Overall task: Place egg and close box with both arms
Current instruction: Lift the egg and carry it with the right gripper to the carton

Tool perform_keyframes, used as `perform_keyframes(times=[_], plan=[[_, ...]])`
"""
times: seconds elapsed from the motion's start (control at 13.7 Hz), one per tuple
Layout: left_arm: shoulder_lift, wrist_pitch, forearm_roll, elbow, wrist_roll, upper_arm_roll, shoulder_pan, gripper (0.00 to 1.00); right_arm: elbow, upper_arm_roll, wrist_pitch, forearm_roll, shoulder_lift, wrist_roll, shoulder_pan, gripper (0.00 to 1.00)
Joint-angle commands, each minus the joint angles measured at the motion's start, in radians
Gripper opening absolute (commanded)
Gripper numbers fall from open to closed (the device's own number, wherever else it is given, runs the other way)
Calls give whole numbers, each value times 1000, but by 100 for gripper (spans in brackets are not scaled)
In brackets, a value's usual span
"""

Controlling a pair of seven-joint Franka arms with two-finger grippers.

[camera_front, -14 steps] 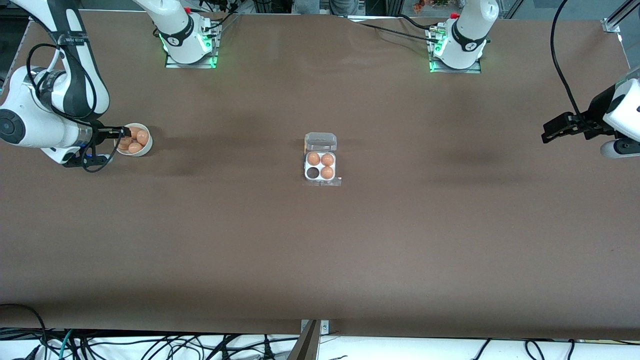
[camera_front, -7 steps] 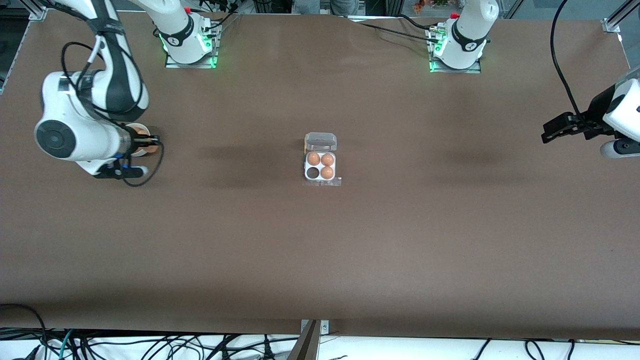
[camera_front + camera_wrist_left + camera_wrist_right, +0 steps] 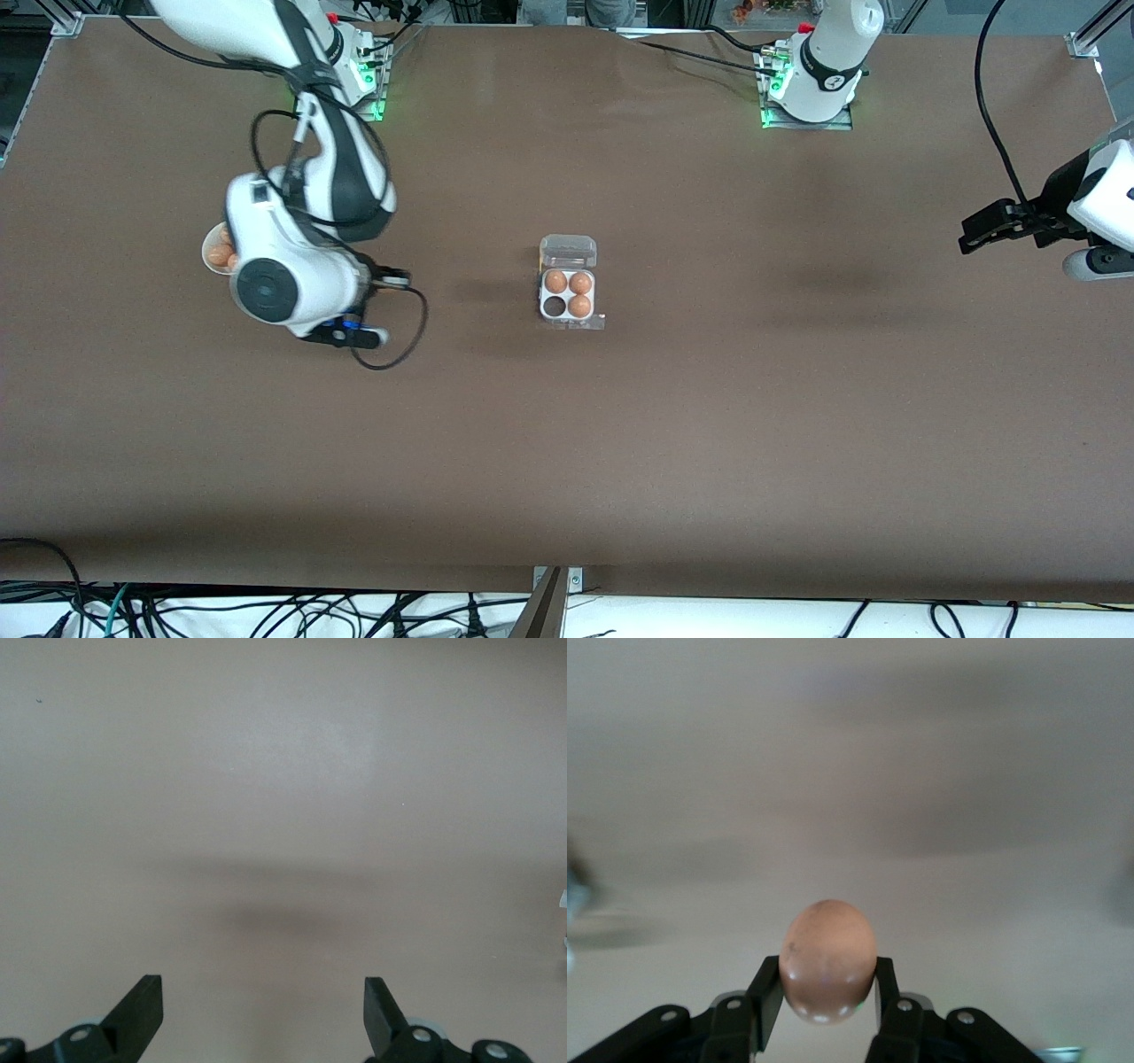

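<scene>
The box (image 3: pixel 541 295) is a white four-cell tray in the middle of the table with its clear lid (image 3: pixel 568 252) open flat toward the robots' bases. Three eggs fill its cells; the cell (image 3: pixel 555 307) nearer the front camera, on the right arm's side, is empty. My right gripper (image 3: pixel 396 280) is in the air over bare table between the bowl and the box. In the right wrist view it (image 3: pixel 827 974) is shut on the egg (image 3: pixel 828 957). My left gripper (image 3: pixel 972 237) waits open and empty at the left arm's end of the table, and it (image 3: pixel 263 1010) shows only bare table.
A round white bowl (image 3: pixel 210 251) with orange-brown eggs stands toward the right arm's end of the table, mostly hidden under the right arm. Cables hang from both arms. The brown tabletop stretches wide around the box.
My right arm has swung from the bowl toward the box, carrying the egg. The left arm and the box have not moved.
</scene>
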Motion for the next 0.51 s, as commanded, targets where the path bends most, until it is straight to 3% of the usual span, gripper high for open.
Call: perform_keyframes(times=[0.0, 0.29, 0.44], plan=[[6, -17, -16, 21, -1, -3, 3, 100, 178, -12, -31, 78, 128, 102, 56, 32], [4, -17, -16, 21, 2, -1, 3, 100, 292, -10, 3, 185, 195, 215, 103, 32], [4, -17, -16, 21, 5, -1, 3, 100, 292, 2, 55, 300, 202, 228, 106, 32]])
